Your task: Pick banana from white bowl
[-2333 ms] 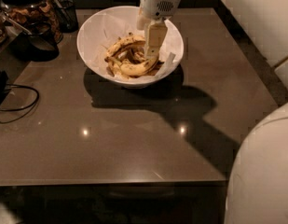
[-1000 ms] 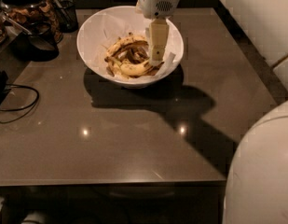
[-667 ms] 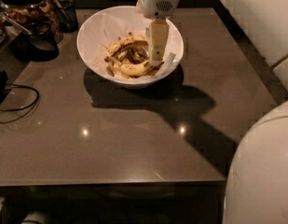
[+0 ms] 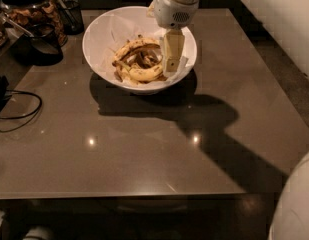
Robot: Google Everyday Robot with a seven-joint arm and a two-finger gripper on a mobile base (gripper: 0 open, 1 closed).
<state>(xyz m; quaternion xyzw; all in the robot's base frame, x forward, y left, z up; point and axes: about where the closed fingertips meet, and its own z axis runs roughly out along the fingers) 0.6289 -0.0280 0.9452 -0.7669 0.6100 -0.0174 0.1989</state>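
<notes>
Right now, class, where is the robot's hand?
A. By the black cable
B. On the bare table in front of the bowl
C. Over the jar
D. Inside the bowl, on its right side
D: the hand hangs down inside the bowl, on its right side, just right of the banana.

Glossy brown table (image 4: 144, 159) beneath the tool (image 4: 172, 64)

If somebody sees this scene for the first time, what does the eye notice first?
First the white bowl at the back of the table, bright against the dark surface, with a yellow banana among darker peel strips inside. Next the gripper, down inside the bowl's right side, beside the banana.
</notes>
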